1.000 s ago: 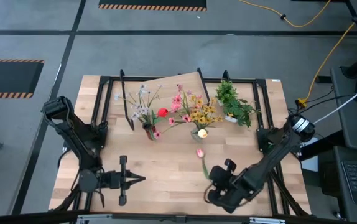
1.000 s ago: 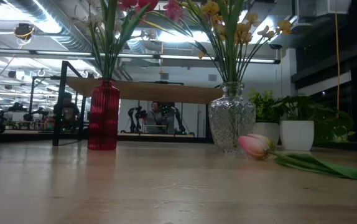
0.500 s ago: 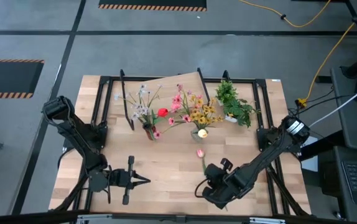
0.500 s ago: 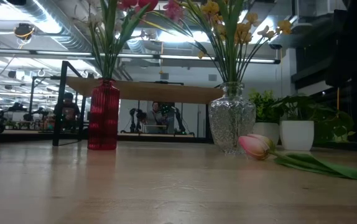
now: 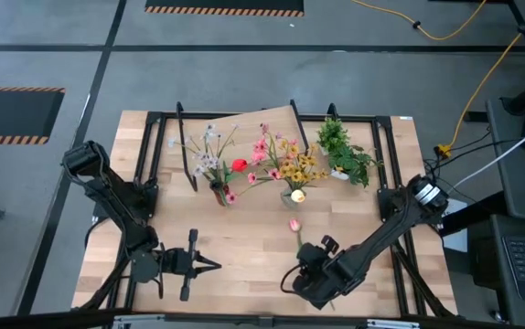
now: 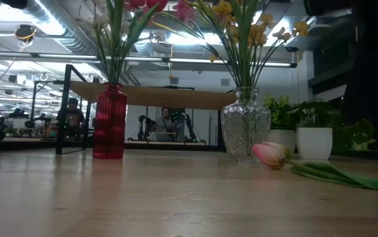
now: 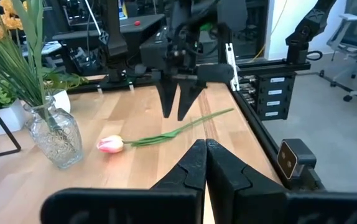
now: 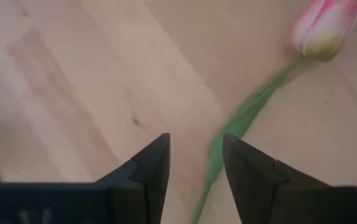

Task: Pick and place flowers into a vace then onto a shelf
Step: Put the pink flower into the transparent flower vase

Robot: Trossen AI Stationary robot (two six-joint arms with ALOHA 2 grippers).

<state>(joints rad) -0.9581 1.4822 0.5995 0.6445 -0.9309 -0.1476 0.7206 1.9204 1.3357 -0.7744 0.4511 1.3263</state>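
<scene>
Where pale woodgrain runs, tulip (image 8: pixel 323 26) lies — slender-stemmed.

Bushy potted plant (image 5: pixel 345 153) in white pot at table's (image 5: pixel 244 247) far right corner.

Grey concrete floor (image 5: pixel 244 82) all around, with hazard-striped dark mats (image 5: pixel 16 114) at upper left and top centre. Yellow cable (image 5: pixel 445 32) trailing across upper right. Exposed ducts and bright ceiling lights (image 6: pixel 44 29) in the low view's upper left.
</scene>
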